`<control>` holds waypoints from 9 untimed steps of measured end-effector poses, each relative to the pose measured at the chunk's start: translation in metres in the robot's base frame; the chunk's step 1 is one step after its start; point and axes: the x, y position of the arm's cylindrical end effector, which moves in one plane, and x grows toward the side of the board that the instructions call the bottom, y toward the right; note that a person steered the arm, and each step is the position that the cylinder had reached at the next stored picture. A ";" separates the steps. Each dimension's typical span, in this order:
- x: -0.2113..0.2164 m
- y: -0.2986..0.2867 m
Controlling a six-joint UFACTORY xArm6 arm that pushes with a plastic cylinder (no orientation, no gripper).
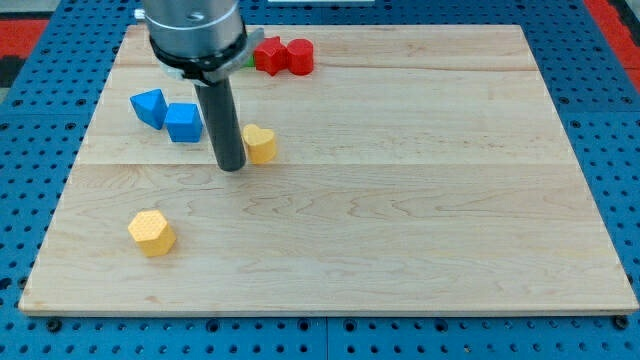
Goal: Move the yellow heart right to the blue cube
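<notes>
The yellow heart [260,143] lies on the wooden board, left of centre and toward the view's top. My tip [231,167] stands just left of the heart, touching or nearly touching its left side. The blue cube [184,123] sits left of the rod, a short gap away. The rod stands between the cube and the heart.
A second blue block [149,106] sits just up-left of the blue cube. Two red blocks [283,56] lie near the view's top edge, with a bit of green behind the arm. A yellow hexagonal block [152,232] lies at lower left. The wooden board [420,200] rests on blue pegboard.
</notes>
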 end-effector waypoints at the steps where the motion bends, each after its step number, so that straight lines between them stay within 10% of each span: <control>1: 0.035 0.025; 3: 0.117 -0.008; 9: 0.102 -0.166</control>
